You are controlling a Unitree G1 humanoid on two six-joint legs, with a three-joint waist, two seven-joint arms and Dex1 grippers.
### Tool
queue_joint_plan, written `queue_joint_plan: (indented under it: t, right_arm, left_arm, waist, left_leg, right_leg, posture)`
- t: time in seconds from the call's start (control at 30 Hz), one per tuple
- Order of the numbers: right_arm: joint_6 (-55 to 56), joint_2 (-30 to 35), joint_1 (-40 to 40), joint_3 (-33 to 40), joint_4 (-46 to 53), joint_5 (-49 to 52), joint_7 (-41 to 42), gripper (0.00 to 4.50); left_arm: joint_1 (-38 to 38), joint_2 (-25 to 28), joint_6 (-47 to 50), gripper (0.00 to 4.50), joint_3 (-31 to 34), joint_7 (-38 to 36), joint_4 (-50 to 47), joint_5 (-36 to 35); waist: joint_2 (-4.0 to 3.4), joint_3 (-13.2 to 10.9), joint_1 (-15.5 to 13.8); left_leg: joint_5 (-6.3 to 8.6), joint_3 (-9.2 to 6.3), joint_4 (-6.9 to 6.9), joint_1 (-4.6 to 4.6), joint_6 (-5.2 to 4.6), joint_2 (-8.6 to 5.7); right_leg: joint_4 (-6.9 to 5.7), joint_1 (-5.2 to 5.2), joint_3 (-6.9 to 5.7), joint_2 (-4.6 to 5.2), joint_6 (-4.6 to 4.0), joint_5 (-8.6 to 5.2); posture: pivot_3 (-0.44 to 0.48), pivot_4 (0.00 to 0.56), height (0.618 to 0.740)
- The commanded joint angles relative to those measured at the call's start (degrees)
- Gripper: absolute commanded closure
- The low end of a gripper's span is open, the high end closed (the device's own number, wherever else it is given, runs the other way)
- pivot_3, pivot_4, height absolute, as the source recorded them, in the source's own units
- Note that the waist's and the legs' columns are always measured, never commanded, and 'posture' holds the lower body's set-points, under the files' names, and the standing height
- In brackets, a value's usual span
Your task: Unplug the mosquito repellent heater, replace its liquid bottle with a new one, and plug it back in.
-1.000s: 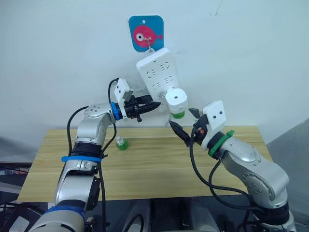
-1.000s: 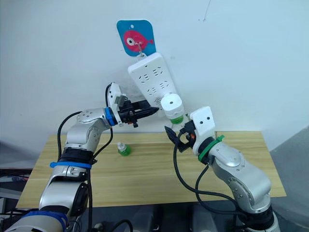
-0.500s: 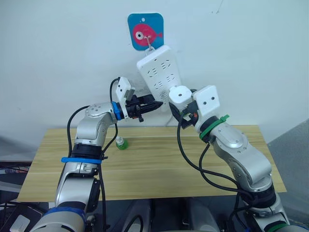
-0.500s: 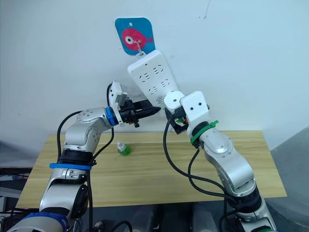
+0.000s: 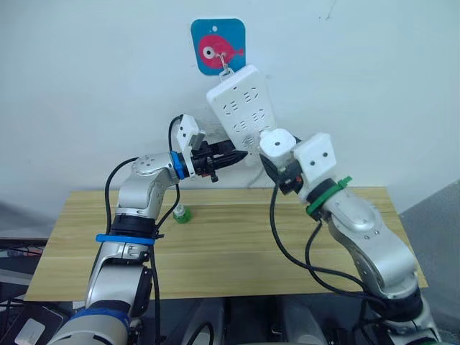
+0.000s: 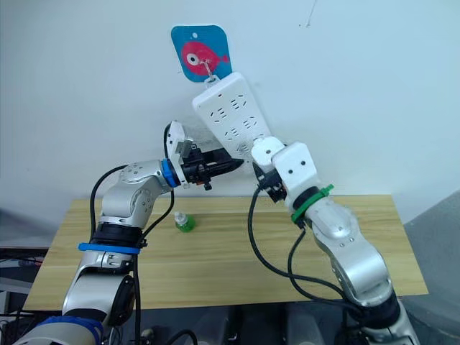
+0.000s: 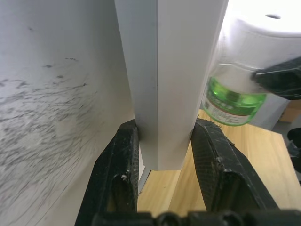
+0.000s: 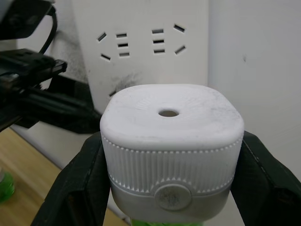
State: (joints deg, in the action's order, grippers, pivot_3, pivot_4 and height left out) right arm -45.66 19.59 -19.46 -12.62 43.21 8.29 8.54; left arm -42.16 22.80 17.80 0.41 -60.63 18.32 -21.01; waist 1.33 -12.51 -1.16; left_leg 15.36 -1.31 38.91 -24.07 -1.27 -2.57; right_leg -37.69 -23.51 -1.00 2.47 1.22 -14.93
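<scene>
Risen since, right claw (image 8: 167, 188) clamps heater (image 8: 171, 155); left claw (image 7: 162, 179) clamps power strip (image 5: 241, 100); wooden table (image 5: 215, 251), seemingly white wall (image 5: 93, 86).

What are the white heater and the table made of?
The heater looks like matte white plastic: smooth moulded top with a small hole, and fine ridges round its side. The right gripper clamps it. The table looks like light wood, or a wood-look board: pale yellow, with long grain lines. Which one, I can't tell.
</scene>
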Motion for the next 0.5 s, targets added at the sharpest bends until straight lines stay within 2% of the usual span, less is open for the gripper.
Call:
queue_joint_plan:
  t: [0.03,0.23,0.33,0.5]
  right_arm:
    - [-0.9,-0.17,0.45,2.37,3.33,0.65,0.76,1.54]
    - [-2.12,-2.08,1.2,5.27,5.3,2.11,1.26,1.54]
    - [-3.94,-4.72,2.72,9.65,5.94,5.87,1.77,1.54]
    - [-4.26,-5.25,3.77,15.89,3.23,10.39,3.92,1.54]
  left_arm:
    - [-0.49,0.29,-2.07,3.15,2.03,2.7,-0.49,0.18]
    - [0.54,0.64,-2.1,3.15,2.17,3.49,-1.4,-0.2]
    - [1.64,1.75,-2.11,3.15,2.33,3.78,-1.94,0.29]
    - [5.31,4.57,-1.96,3.15,3.08,4.0,-3.21,0.62]
  waist:
    - [-0.01,-0.01,0.19]
    - [-0.01,-0.01,0.55]
    - [0.0,0.0,0.79]
    - [-0.05,0.02,1.6]
  left_leg:
    - [-0.01,0.01,0.02,0.0,0.01,0.0]
    - [-0.01,-0.01,0.03,0.18,-0.09,0.09]
    - [-0.07,-0.02,0.03,0.19,-0.04,0.12]
    - [-0.08,-0.02,0.02,0.21,-0.02,0.13]
  right_leg:
    - [-0.03,0.0,0.01,0.0,0.0,0.0]
    - [-0.35,-0.01,0.0,-0.08,-0.08,0.06]
    - [-0.37,0.0,0.0,-0.12,-0.12,0.09]
    - [-0.37,0.0,0.02,-0.13,-0.14,0.19]
  posture:
    - [-0.028,0.224,0.74]
    - [-0.029,0.214,0.74]
    - [-0.028,0.211,0.74]
    - [-0.024,0.205,0.74]
